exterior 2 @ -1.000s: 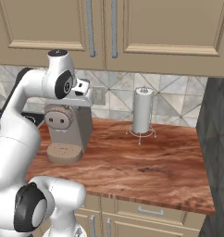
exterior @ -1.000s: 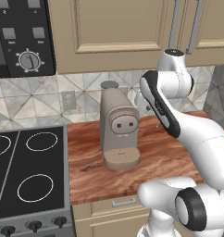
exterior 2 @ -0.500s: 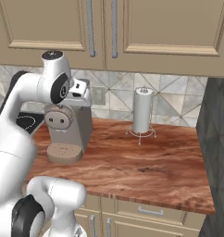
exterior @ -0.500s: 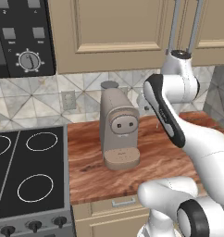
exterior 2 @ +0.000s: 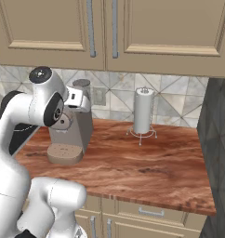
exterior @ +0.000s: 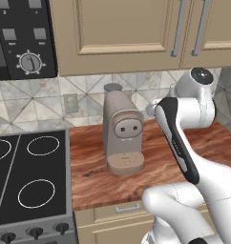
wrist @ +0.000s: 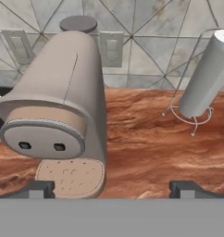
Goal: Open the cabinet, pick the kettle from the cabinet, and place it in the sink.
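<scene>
The cabinet (exterior: 122, 33) (exterior 2: 147, 32) hangs above the counter with both doors shut. Its silver bar handles (exterior: 176, 28) (exterior 2: 90, 28) stand side by side at the door seam. My gripper (exterior 2: 82, 101) (wrist: 112, 189) hovers below the cabinet, just above and in front of the top of the coffee machine. It looks down and forward over the counter. Its fingertips (wrist: 37, 189) stand wide apart, so it is open with nothing held. The kettle is hidden. The sink is out of view.
A tall taupe coffee machine (exterior: 122, 131) (exterior 2: 70, 135) (wrist: 58, 115) stands on the reddish wood counter (exterior 2: 147, 162). A paper towel roll on a wire stand (exterior 2: 143, 111) (wrist: 202, 78) sits to its right. A black stovetop (exterior: 26, 176) lies left; a dark wall (exterior 2: 219, 139) closes the right.
The jaws have gone from half shut to wide open. The arm's upper joint has drawn back toward the base and sunk a little. The counter things have not moved.
</scene>
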